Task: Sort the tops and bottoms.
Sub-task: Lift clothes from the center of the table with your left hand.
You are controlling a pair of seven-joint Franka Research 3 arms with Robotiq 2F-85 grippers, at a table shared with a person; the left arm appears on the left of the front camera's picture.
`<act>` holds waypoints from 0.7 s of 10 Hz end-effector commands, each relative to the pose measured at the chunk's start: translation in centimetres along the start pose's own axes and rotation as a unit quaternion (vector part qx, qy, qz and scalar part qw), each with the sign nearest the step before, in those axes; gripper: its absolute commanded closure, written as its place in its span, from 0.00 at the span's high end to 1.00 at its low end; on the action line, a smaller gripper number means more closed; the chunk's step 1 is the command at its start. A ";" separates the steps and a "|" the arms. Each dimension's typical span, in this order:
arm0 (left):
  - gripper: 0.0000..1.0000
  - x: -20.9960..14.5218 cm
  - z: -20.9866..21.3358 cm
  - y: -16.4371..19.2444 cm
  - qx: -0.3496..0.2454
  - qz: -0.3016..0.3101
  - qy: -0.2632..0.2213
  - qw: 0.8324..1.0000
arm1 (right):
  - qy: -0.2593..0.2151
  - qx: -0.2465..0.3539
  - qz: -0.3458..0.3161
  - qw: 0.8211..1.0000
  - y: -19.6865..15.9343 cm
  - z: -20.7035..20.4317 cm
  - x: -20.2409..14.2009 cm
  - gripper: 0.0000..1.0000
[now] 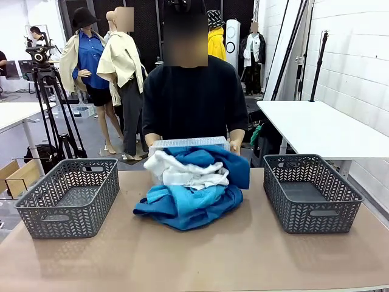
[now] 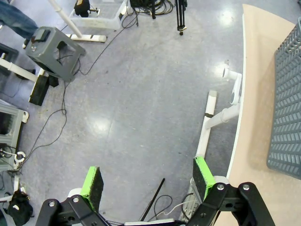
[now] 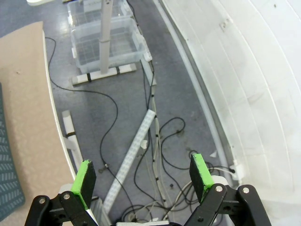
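Scene: a pile of garments [image 1: 191,188] is heaped at the middle of the worktop [image 1: 194,261], between a left grey basket [image 1: 67,210] and a right grey basket [image 1: 310,216], both seen without contents.
Garments: a white top [image 1: 182,172] is crumpled on the heap, royal blue cloth [image 1: 228,163] is draped behind and beside it, and lighter turquoise cloth [image 1: 163,194] is spread at the lower left; bottoms cannot be told apart from tops in the tangle.
Person: a white crate [image 1: 188,143] is held just behind the pile, with a hand [image 1: 236,143] at its end.
Left tool [image 2: 146,165]: its green pads are set wide apart with nothing between them, held over the floor off the worktop's edge.
Right tool [image 3: 141,162]: its pads are likewise spread and unladen, over floor cables beside the worktop.
Step in hand: sorting is judged not yet begun; no garment has been placed in either basket.
Next move: one arm would need to be brought over the pile and a single garment pinched from the top, likely the white one, without others being dragged along.
Writing: no brand, label or print can be read.
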State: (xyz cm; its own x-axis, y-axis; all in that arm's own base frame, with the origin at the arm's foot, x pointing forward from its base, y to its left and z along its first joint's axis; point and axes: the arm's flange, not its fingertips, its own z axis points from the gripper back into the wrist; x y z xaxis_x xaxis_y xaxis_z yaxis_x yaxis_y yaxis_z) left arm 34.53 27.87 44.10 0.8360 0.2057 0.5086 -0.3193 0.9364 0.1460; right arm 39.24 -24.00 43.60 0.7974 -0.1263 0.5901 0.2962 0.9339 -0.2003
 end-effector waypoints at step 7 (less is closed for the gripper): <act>1.00 -0.1 0.1 0.1 0.002 -0.005 0.002 1.000 | 0.000 0.001 0.001 1.000 0.1 -0.2 0.1 1.00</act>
State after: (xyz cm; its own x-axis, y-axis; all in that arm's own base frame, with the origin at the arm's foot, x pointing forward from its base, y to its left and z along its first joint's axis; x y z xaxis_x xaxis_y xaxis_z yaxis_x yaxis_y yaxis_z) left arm 34.53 27.87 44.10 0.8360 0.2057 0.5086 -0.3192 0.9364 0.1460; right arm 39.24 -24.00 43.60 0.7974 -0.1263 0.5901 0.2962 0.9339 -0.2003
